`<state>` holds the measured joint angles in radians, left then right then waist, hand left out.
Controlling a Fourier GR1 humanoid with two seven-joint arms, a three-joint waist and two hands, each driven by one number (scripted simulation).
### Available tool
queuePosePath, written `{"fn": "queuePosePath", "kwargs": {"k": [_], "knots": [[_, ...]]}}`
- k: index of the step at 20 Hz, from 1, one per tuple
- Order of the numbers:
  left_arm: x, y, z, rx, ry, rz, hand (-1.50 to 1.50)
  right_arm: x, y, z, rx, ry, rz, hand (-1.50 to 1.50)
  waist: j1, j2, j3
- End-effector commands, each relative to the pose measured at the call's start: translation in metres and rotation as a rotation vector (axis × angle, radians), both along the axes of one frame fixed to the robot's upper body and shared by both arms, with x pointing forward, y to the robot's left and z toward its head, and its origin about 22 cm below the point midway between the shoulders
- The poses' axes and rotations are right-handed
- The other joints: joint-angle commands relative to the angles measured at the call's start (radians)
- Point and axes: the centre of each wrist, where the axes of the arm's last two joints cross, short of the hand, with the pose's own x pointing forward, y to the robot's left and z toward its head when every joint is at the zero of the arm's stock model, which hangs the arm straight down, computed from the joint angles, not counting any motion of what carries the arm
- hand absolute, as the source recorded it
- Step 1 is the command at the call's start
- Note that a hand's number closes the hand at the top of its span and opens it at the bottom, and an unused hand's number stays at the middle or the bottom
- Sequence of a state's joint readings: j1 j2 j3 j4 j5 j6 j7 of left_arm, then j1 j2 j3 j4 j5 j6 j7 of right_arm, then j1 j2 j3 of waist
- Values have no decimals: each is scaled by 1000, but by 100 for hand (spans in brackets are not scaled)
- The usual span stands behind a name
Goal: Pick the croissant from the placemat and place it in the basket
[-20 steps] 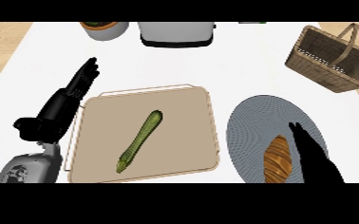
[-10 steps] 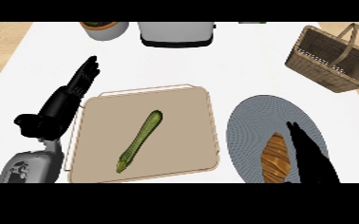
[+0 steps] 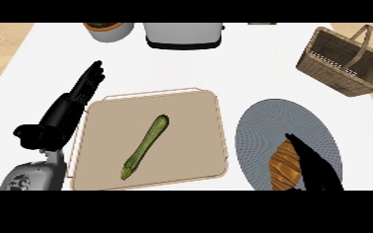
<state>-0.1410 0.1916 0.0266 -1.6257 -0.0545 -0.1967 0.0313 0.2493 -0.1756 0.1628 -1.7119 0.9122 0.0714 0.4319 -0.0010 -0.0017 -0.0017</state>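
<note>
At far left, left hand (image 3: 62,118) rests open, fingers straight, pointing up the counter, just beside the tan tray (image 3: 193,123). On the tray: one zucchini, lying diagonal. Right of the tray, a round grey placemat (image 3: 270,121) with the croissant (image 3: 282,169) on its lower part. Right hand (image 3: 317,170) lies along the croissant's right edge, fingers straight, not curled round it. Wicker basket (image 3: 339,61) is at top right, well apart from the placemat.
</note>
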Motion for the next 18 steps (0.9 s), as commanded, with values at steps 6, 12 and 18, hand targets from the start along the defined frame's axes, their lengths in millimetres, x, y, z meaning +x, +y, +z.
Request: {"fn": "queuePosePath", "kwargs": {"k": [6, 12, 18], "knots": [[-18, -19, 0, -5, -6, 6, 0, 10, 14, -25, -37, 44, 68, 150, 4, 1, 2], [11, -11, -1, 8, 17, -11, 0, 4, 5, -23, -169, 32, 171, 150, -2, 2, 2], [4, -5, -1, 2, -7, 4, 0, 66, 57, 35, -202, -67, 114, 150, 13, 4, 1]]}}
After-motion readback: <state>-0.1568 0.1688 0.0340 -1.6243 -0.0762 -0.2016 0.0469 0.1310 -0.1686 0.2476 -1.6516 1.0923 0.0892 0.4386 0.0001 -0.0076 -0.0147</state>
